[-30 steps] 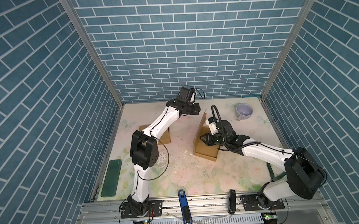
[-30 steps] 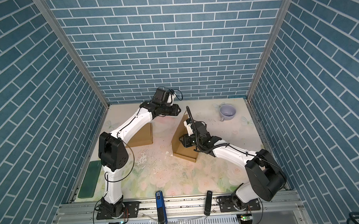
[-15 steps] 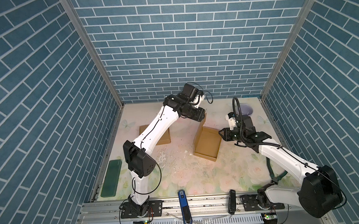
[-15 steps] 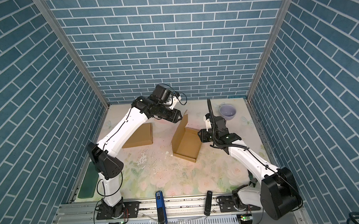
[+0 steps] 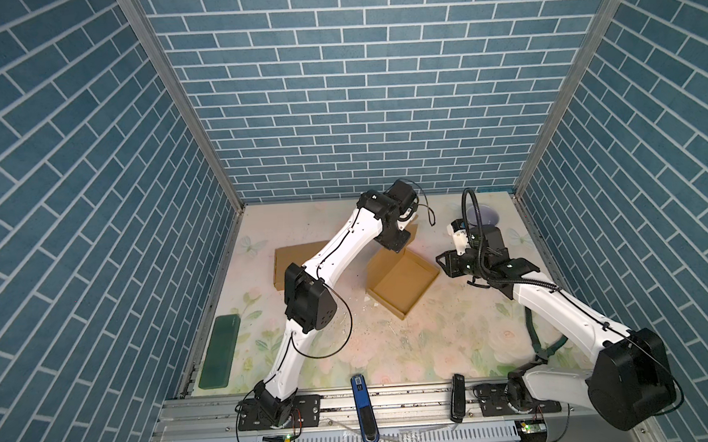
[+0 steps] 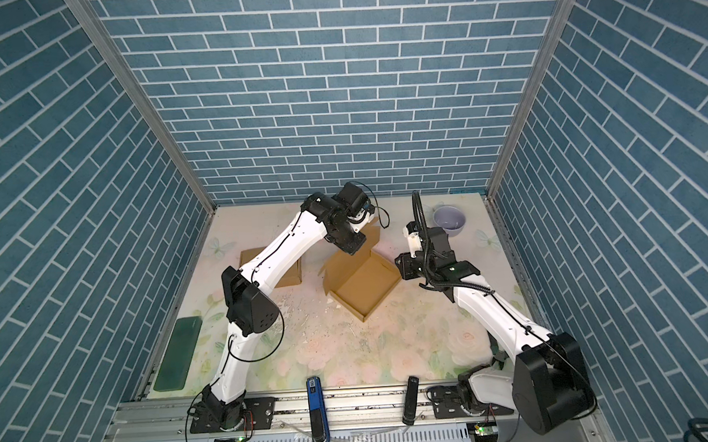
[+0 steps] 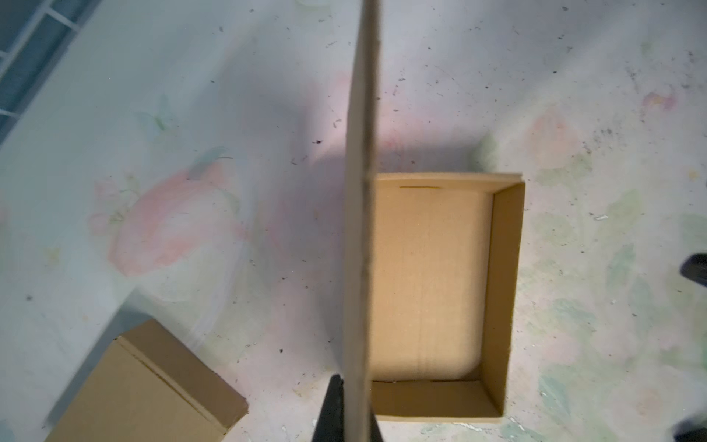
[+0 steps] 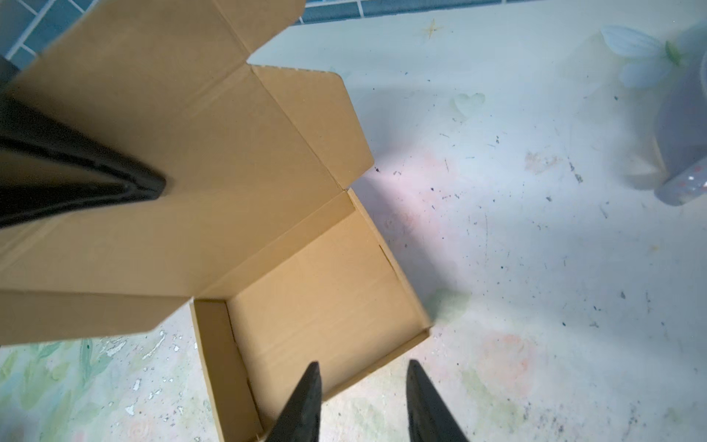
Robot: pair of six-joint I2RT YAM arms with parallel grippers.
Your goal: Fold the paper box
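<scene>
The paper box (image 5: 403,282) lies open on the table (image 5: 392,353), just past the middle toward 12 o'clock, with its base squared up. At the box's 3 o'clock edge the right gripper (image 8: 362,365) hovers, its jaws partly apart and nothing between them. At 12 o'clock the left gripper (image 7: 354,379) is clamped tight on the lid (image 8: 172,153), which stands upright (edge-on from that arm's own camera) with its side flaps (image 8: 325,126) unfolded. The step in hand looks like closing the lid. Next, the left arm should swing the lid down toward 6 o'clock while the right tucks the flaps inside.
</scene>
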